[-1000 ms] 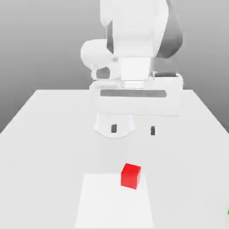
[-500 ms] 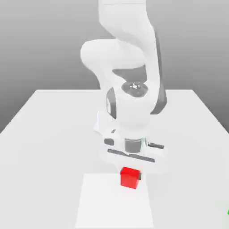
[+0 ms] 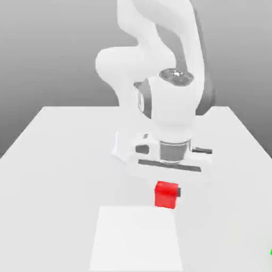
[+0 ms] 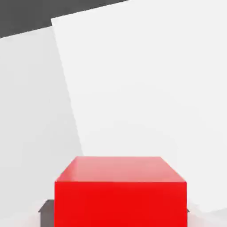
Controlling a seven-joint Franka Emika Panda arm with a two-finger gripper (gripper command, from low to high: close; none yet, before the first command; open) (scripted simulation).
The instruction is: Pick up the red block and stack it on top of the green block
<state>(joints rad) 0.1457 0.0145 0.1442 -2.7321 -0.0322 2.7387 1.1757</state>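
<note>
The red block (image 3: pixel 166 195), a small plain cube in bright red with matte faces, is sitting between the fingers (image 3: pixel 179 192), gripped at its sides. It is staying roughly upright, its flat top facing up, and is showing near the middle of the exterior view, a little toward the exterior view's right. Over at the far right edge of the exterior view, low down, the green block (image 3: pixel 271 252) is peeking in as a bright green sliver, well apart from the red one; its pose I can't tell.
</note>
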